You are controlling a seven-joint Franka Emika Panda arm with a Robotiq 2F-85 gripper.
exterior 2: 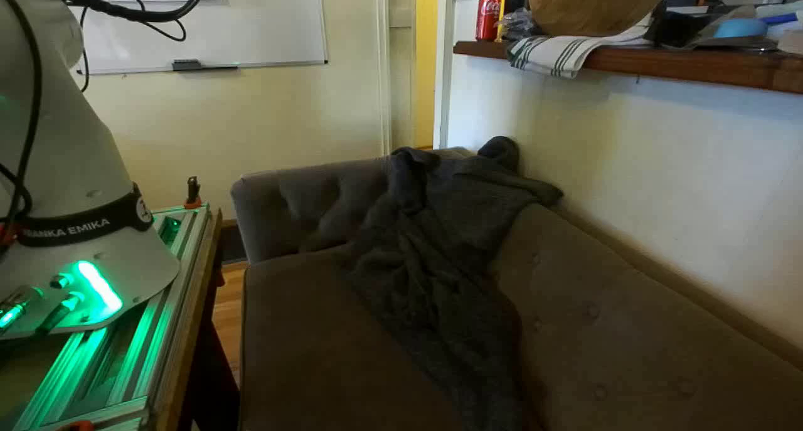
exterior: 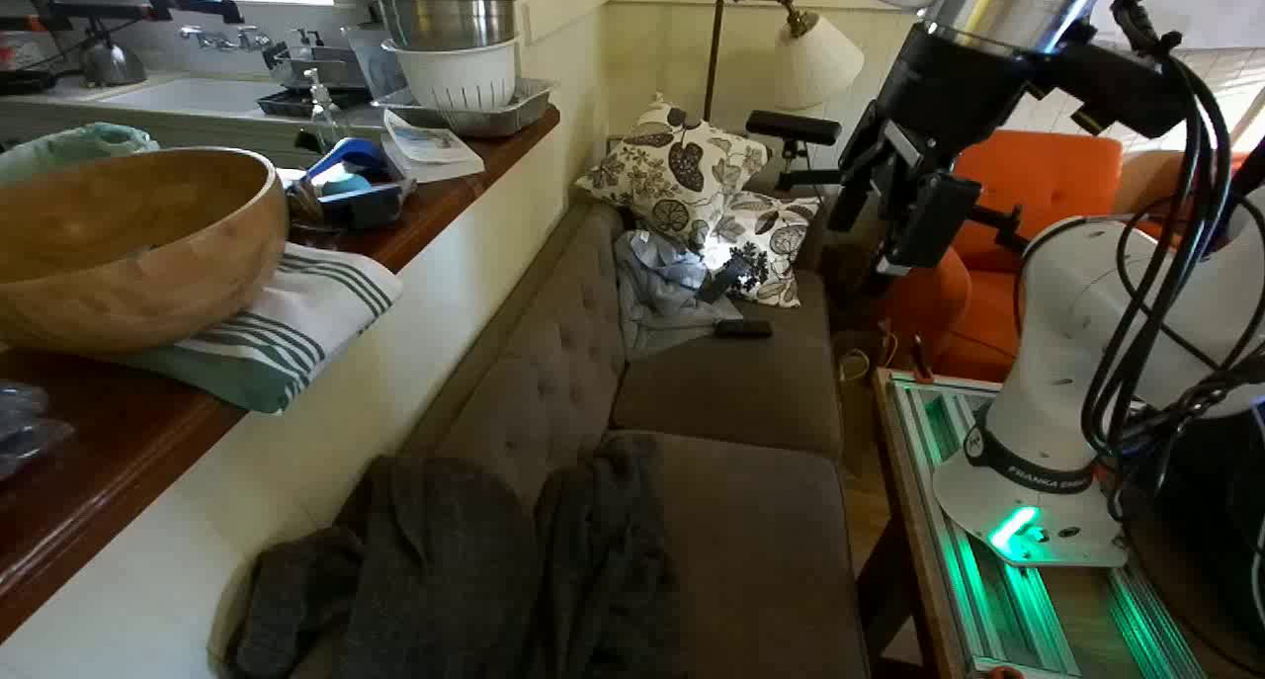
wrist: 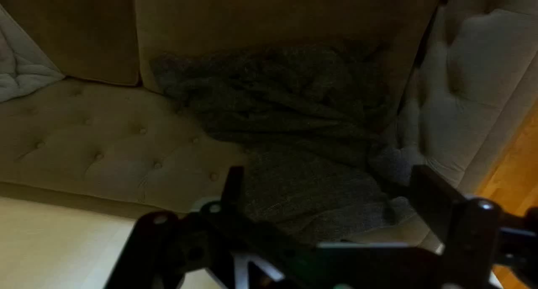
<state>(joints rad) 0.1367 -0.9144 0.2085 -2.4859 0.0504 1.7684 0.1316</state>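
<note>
Gripper spread wide — facing a dark blanket crumpled over the sofa.

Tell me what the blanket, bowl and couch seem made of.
Blanket: soft textile, perhaps wool or fleece, matte, draping in folds. Bowl: likely wood, smooth with slight sheen, tan with faint grain. Couch: apparently fabric, matte, dimpled around its buttons; exact fibre unclear.

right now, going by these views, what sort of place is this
Probably a living room that opens onto a kitchen: an exterior view shows a tufted sofa, a shaded lamp and a sink.
</note>
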